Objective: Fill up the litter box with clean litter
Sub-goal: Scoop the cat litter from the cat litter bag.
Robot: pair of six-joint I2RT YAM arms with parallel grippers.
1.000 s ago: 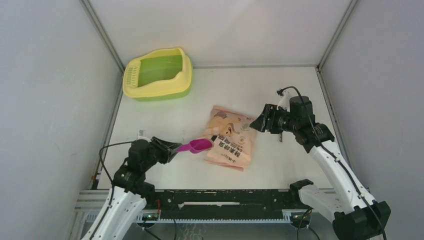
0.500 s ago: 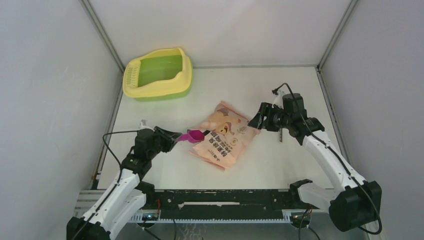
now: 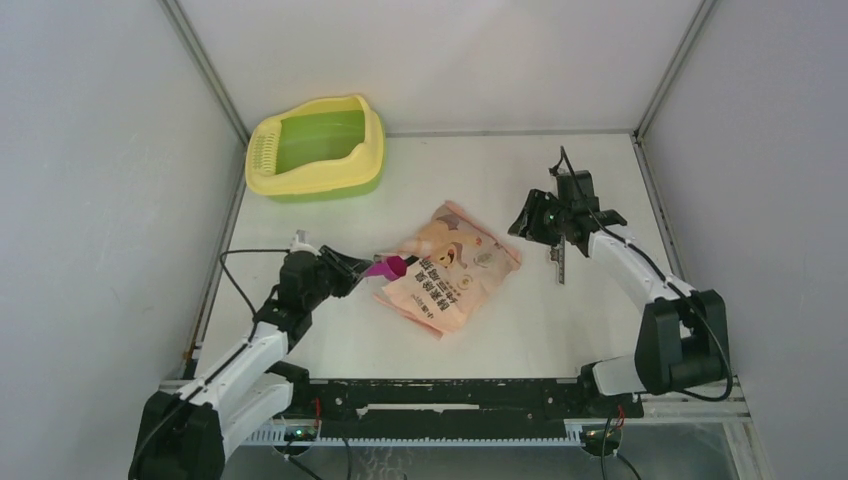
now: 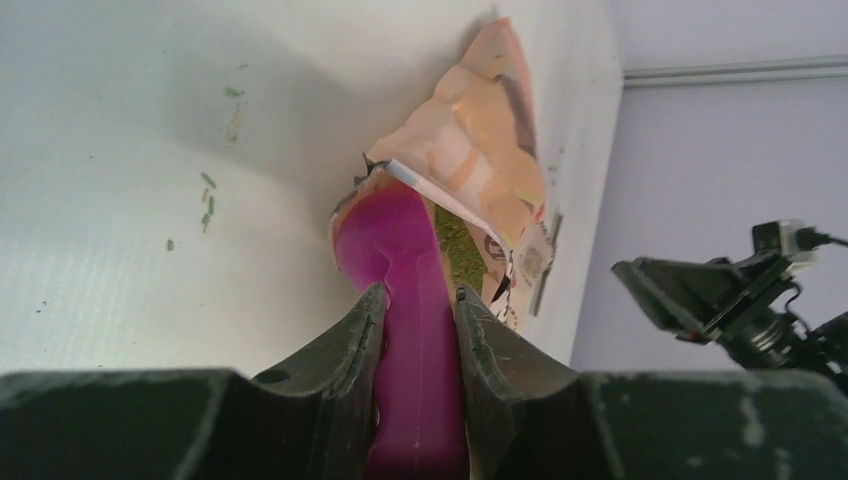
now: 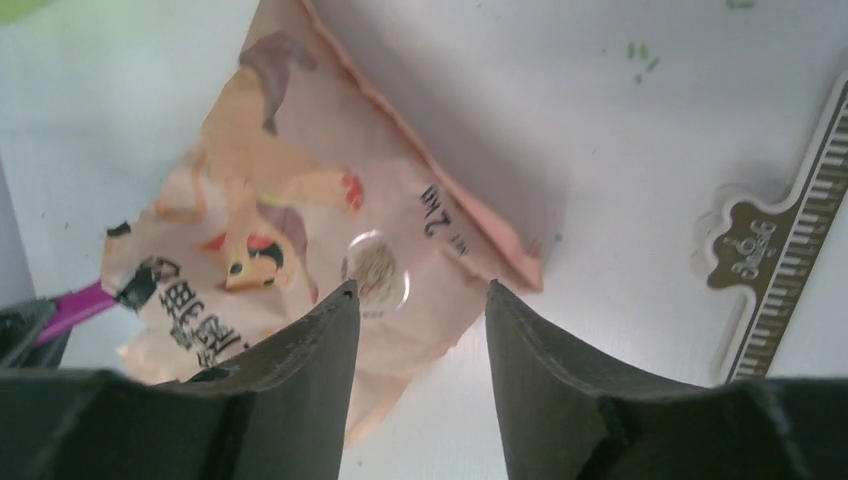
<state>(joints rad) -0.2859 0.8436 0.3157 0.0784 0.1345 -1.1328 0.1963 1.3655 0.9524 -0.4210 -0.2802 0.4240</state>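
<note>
You had the left jaws clenched on the scoop [image 4: 395, 235], bowl pushed into the bag's [image 3: 455, 270] mouth for a scoopful; right jaws hovered released above the bag, perhaps to steady it; the litter box [image 3: 372, 135] sat far-left on the surface, well apart.

Left wrist: the scoop [image 4: 395, 230] bowl tip runs under the bag [image 4: 490, 150] mouth, and its handle end is buried between the left gripper [image 4: 418, 292] fingers and cut by the bottom frame edge. Right wrist: the litter box [image 5: 18, 6] is clipped to a green scrap top-left, the ruler-like strip [image 5: 790, 260] runs off the right edge, and the right gripper [image 5: 420, 290] fingers cover the bag's near end. The clean litter [image 4: 208, 181] reads as a green mass inside the bag's mouth and as specks on the table [image 4: 120, 250]; overhead, inside the basin at the far left corner, too small to tell.
</note>
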